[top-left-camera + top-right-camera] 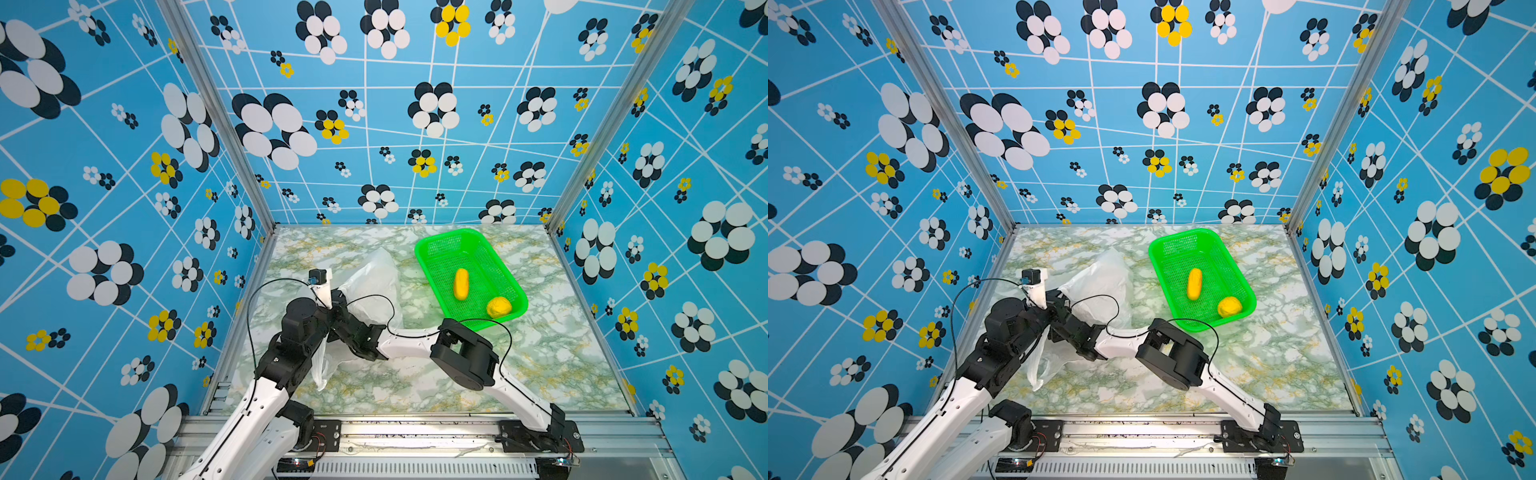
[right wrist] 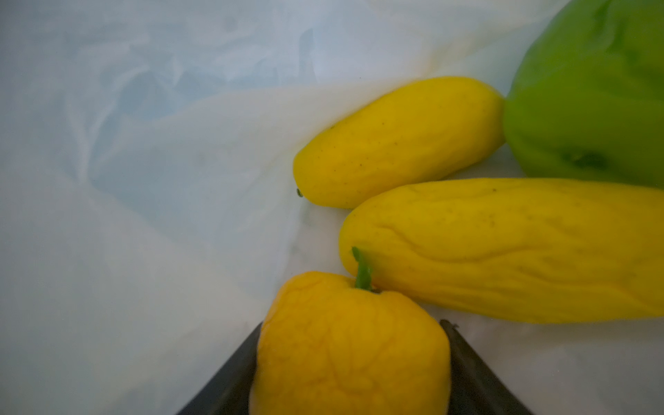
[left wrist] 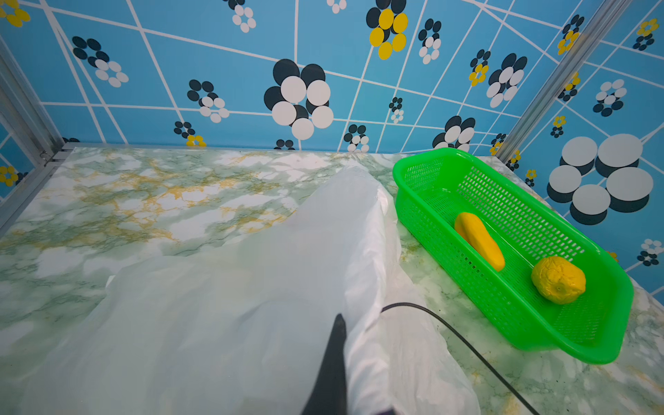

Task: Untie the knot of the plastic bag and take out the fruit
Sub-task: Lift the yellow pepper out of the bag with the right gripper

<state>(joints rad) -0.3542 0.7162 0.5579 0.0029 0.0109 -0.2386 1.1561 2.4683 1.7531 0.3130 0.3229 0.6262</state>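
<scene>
The plastic bag (image 1: 374, 282) is thin, crinkly and milky white, lying on the left half of the marble-patterned counter (image 1: 540, 365), with a handle loop (image 1: 322, 374) trailing towards the near edge. The left pincer (image 3: 337, 341) is closed, with the bag's film stretched up to it like a tent.

The right pincer (image 2: 352, 323) is inside the bag. From its wrist view, a wrinkled yellow fruit with a green stem (image 2: 352, 359) sits between its dark fingers (image 2: 474, 370), which stand partly open against both its sides. I can't tell whether they actually grip it. Just beyond lie a long yellow fruit (image 2: 503, 251), a shorter yellow oval (image 2: 395, 143) and a green fruit (image 2: 589, 100), all touching one another on the bag's floor.

To the right of the bag, just beside it, stands a green mesh basket (image 1: 419, 255) holding a long yellow fruit (image 1: 461, 284) and a round yellow one (image 1: 498, 307), apart. The right arm's black cable (image 3: 467, 345) arcs over the bag's near side.
</scene>
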